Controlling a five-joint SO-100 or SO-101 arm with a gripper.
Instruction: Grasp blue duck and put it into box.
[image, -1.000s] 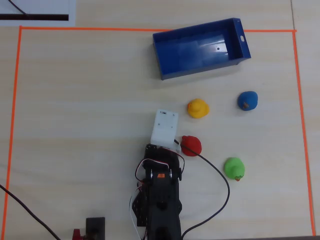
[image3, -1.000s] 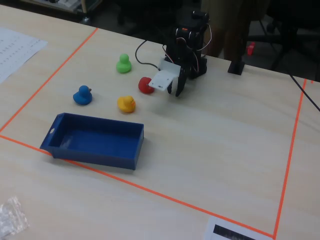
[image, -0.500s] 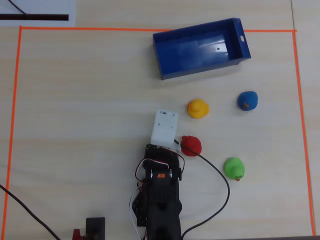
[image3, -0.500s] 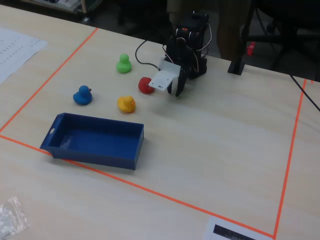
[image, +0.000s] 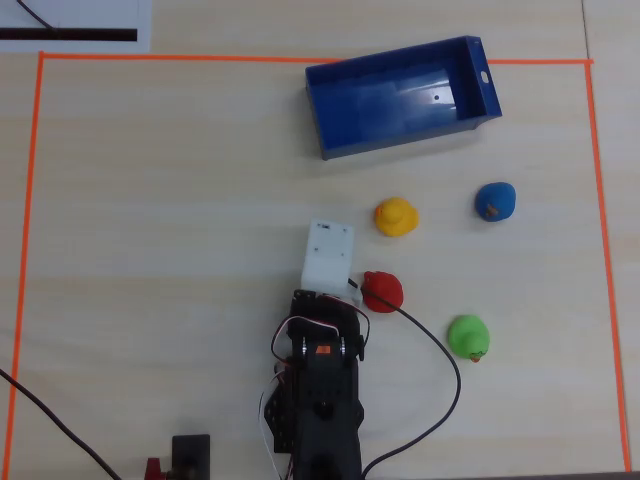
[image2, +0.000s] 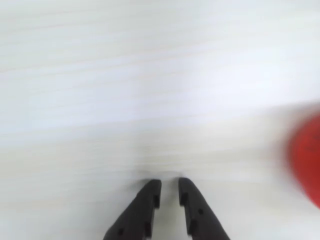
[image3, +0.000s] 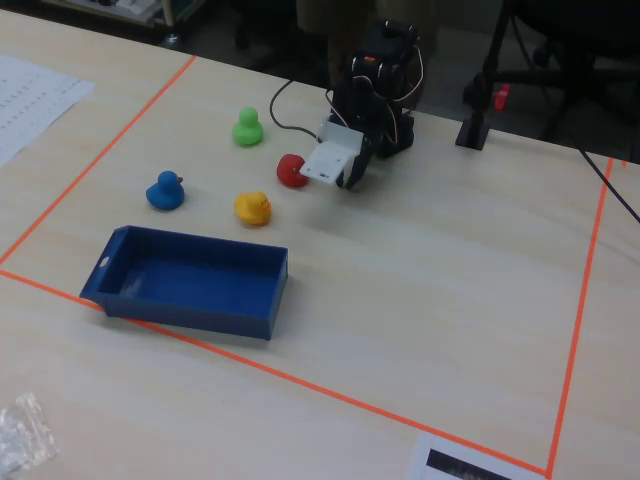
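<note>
Blue rounded toy duck (image: 495, 201) sits on the pale wood bench (image: 160, 250), below the dark blue rectangular plastic box (image: 402, 96) in the overhead view. Two-finger black gripper (image2: 169, 192) sits folded near the arm base, fingers nearly together, holding nothing. Judged: the duck lies up and well to the right of the gripper, beyond the small red duck (image: 382, 290) beside it.

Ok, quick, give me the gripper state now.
Gripper: nearly shut, a narrow gap between the fingertips, holding nothing. The blue duck lies apart on the table.
</note>
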